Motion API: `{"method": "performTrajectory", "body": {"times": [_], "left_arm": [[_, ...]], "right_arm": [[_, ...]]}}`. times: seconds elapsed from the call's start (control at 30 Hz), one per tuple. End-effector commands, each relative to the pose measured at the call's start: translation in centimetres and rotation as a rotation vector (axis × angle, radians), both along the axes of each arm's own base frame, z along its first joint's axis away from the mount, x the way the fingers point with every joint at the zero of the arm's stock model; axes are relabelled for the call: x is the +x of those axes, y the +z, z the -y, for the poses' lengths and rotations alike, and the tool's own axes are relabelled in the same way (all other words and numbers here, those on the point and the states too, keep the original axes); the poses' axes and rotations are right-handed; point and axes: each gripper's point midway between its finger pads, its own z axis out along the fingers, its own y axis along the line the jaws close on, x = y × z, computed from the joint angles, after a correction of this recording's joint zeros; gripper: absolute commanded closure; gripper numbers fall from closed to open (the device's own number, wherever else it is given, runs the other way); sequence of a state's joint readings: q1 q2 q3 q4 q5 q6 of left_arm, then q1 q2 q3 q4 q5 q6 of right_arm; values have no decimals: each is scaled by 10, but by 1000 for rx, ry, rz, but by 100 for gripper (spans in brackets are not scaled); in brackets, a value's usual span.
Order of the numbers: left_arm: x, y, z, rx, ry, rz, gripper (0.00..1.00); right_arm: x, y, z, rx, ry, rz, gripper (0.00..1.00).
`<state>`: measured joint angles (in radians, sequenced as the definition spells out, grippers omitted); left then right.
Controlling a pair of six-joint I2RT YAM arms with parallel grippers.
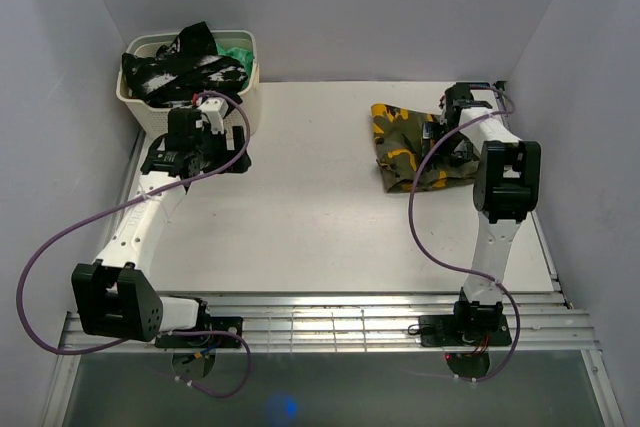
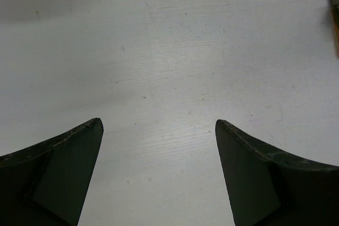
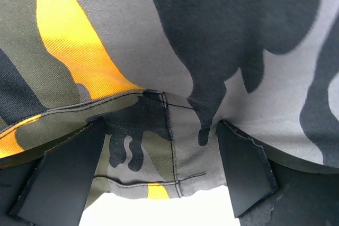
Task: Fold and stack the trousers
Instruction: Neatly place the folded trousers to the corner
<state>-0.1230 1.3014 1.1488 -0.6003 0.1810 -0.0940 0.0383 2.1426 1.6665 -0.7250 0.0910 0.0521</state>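
Right fingers [image 3: 63,178] spread wide, angled down astride a stitched hem of the folded camo twill trousers [image 1: 400,142] at far-right desk [image 2: 169,51]; left arm [image 1: 140,217] reaches beside cream basket [image 1: 130,102], left fingers [image 2: 58,173] wide over matte desk.

Bright, even light — only soft shadows on the table [image 1: 330,227], a blue glint [image 1: 285,408] at the near edge.

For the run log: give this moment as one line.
left gripper: open, above bare white table | right gripper: open, astride hem of olive-black-orange camouflage cloth trousers | trousers: far right of table, not held
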Motion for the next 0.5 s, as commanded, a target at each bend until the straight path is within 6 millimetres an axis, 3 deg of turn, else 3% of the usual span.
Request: {"method": "performTrajectory", "body": {"times": [0.0,0.27,0.47], "left_arm": [[0,-3,-1,-17,-2,5,2],[8,-7,-2,-31,6,-18,2],[7,-8,-5,-26,10,-23,2]], "right_arm": [[22,-43,42,-48,-41,2,10],[67,-55,61,0,-96,47,12],[96,-57,55,55,-113,103,12]]}}
